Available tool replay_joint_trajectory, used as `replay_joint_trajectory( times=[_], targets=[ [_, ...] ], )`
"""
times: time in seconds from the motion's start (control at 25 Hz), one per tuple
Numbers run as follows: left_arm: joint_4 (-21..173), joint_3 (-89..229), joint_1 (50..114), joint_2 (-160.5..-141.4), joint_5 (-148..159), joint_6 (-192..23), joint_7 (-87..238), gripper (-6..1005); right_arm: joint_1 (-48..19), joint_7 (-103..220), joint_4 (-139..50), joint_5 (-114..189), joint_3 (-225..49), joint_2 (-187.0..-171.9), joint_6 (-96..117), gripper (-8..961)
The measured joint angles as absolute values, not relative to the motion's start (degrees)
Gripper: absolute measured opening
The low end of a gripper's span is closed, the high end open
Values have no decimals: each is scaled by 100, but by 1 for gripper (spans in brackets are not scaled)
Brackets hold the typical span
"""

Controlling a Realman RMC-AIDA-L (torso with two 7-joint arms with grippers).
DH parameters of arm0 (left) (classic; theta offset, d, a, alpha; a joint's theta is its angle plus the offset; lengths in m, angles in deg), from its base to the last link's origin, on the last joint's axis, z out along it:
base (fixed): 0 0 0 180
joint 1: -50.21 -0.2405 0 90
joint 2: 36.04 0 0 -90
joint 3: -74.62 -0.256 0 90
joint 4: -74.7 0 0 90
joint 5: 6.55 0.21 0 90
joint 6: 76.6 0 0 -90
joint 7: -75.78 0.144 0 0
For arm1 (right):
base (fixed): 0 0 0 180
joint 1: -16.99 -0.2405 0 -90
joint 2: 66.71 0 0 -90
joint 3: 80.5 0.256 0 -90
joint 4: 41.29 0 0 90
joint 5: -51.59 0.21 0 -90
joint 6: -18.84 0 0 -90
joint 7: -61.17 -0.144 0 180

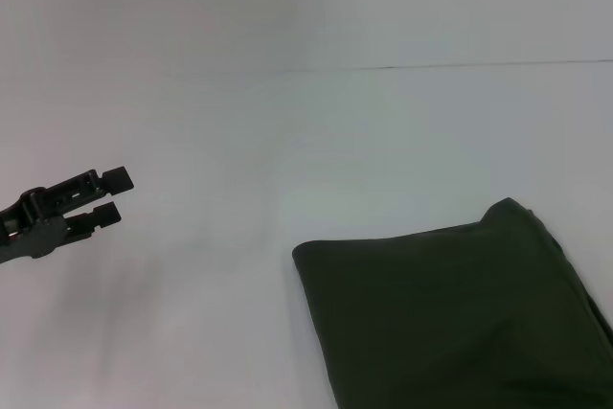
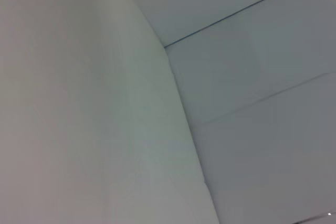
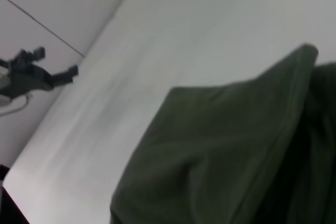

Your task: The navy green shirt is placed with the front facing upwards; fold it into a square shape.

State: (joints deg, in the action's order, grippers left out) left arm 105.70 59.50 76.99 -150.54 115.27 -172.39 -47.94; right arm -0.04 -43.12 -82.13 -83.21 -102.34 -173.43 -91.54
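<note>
You are looking at a white table (image 1: 287, 122) with the shirt (image 1: 460, 318) lying folded at 5 o'clock, plain side showing. Your left gripper (image 1: 113, 193) is hovering at 9 o'clock, well apart from it, fingers spread and grasping nothing. Your right gripper is showing in no view.

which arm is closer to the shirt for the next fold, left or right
Right, probably. The navy green shirt lies folded on the robot's right side and fills the right wrist view. The left gripper hangs open, well away over bare table.
</note>
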Motion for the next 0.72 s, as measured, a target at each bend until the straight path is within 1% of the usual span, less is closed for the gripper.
replay_joint_trajectory(
  times=[0.24,0.56,0.72],
  targets=[
    [10563,5950,7731,-15056,11520,-17123,-4787,885,-145,-4201,-8149,-8594,-10275,-17491,-9055,924],
    [10563,5950,7737,-15065,11507,-17123,-4766,881,-296,-4189,-8145,-8608,-10445,-17597,-8855,886],
    [10563,5950,7737,-15065,11508,-17118,-4746,880,-308,-4193,-8171,-8631,-10618,-17626,-8798,863]
  ],
)
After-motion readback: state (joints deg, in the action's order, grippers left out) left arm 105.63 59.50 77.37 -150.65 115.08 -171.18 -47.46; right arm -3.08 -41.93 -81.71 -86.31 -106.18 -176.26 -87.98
